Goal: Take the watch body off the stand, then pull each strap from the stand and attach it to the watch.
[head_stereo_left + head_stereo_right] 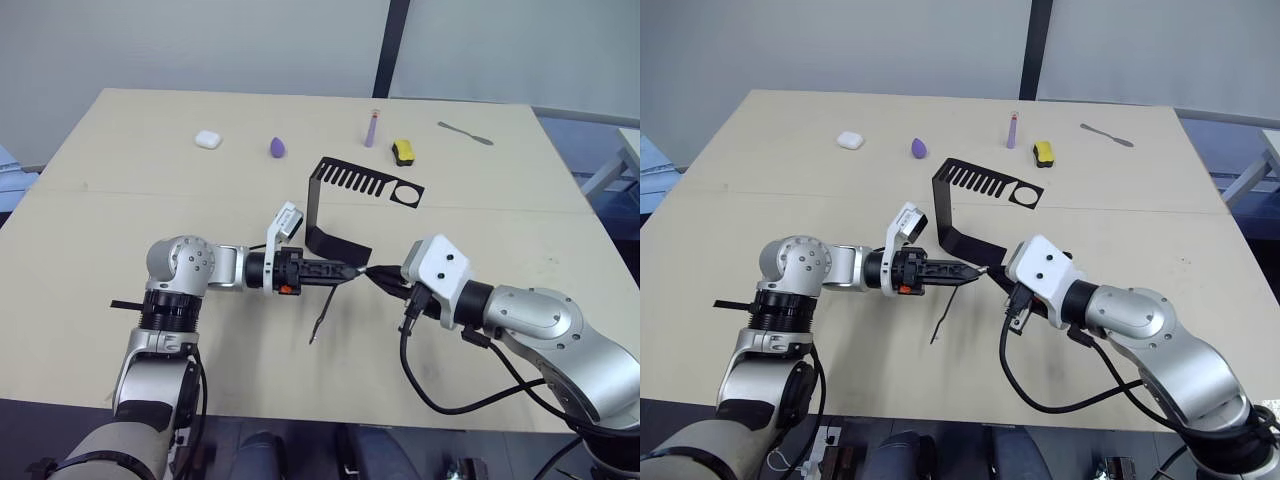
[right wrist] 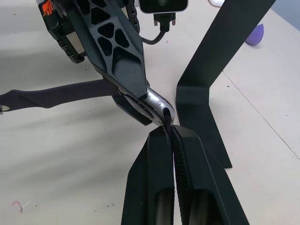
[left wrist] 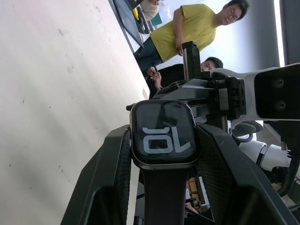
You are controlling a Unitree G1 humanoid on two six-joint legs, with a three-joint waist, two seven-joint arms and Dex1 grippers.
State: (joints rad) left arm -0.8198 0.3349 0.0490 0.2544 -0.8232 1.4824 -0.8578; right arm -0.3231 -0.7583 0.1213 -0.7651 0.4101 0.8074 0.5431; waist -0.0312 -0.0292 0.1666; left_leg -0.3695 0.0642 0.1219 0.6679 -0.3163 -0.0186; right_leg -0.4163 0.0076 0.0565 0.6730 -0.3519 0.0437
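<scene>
My left gripper [image 1: 343,271] is shut on the watch body [image 3: 163,133], whose dark screen with white digits faces the left wrist camera. One dark strap [image 1: 322,312] is joined to the watch and sticks out over the table; it is also seen as the long band [image 2: 51,96]. My right gripper [image 2: 169,138] is shut edge-on on the other strap [image 2: 168,123], whose end meets the watch's greyish rim [image 2: 157,103]. Both grippers meet tip to tip just in front of the black stand [image 1: 340,190], whose slotted top plate is bare.
Along the table's far side lie a white case [image 1: 207,139], a purple egg shape [image 1: 278,148], an upright lilac tube [image 1: 371,128], a yellow-and-black object [image 1: 403,152] and a metal blade [image 1: 465,133]. People [image 3: 197,28] stand beside the table.
</scene>
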